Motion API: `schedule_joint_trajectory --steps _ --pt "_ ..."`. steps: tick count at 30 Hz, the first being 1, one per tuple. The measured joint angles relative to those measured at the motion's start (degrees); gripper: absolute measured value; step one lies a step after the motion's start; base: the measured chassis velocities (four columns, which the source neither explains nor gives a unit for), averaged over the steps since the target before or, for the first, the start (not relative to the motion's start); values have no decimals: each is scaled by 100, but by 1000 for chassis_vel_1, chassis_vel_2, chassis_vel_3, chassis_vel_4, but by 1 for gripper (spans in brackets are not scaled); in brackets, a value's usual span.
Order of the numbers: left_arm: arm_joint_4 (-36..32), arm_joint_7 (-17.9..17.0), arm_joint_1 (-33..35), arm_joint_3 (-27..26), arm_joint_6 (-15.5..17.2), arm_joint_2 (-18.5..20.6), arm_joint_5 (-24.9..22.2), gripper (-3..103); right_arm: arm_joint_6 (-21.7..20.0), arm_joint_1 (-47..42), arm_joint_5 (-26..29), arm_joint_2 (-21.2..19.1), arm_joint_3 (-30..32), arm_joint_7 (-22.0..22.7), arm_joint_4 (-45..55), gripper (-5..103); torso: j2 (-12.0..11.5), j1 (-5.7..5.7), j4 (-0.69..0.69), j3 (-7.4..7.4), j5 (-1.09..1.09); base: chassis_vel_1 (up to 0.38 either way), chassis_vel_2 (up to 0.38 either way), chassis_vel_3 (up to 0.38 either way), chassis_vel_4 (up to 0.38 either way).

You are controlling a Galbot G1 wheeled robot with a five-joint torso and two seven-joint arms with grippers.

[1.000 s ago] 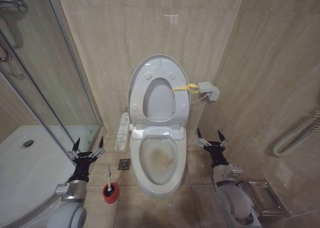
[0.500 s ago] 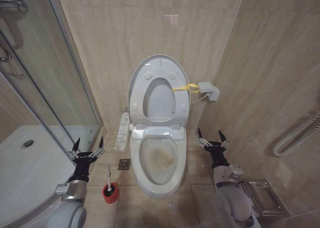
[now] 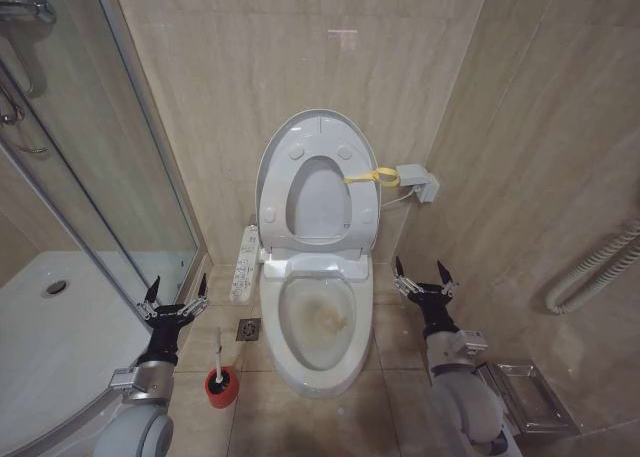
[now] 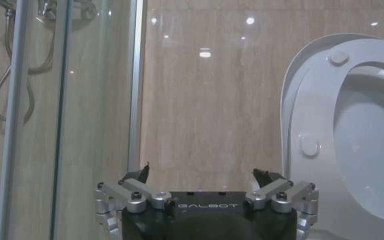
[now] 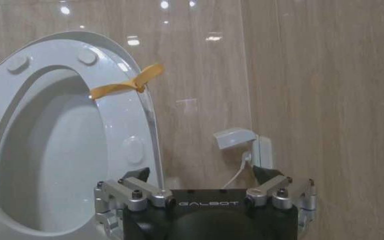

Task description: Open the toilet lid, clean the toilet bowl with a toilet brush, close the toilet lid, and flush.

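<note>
From the head view, the toilet lid stands raised against the wall at upper centre, the stained toilet bowl open below it. The toilet brush sits in its red holder at lower left. The left gripper and right gripper flank the bowl, fingers spread.

Left wrist view: left gripper empty, lid at right.

Right wrist view: right gripper gaping, yellow strap at upper left.
</note>
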Motion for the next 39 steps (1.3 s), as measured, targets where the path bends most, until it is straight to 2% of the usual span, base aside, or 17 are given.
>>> schedule_joint_trajectory --steps 39 --pt "0 0 0 0 0 0 0 100 -4 5 6 -2 -2 0 -9 100 0 0 0 0 0 0 0 0 0"
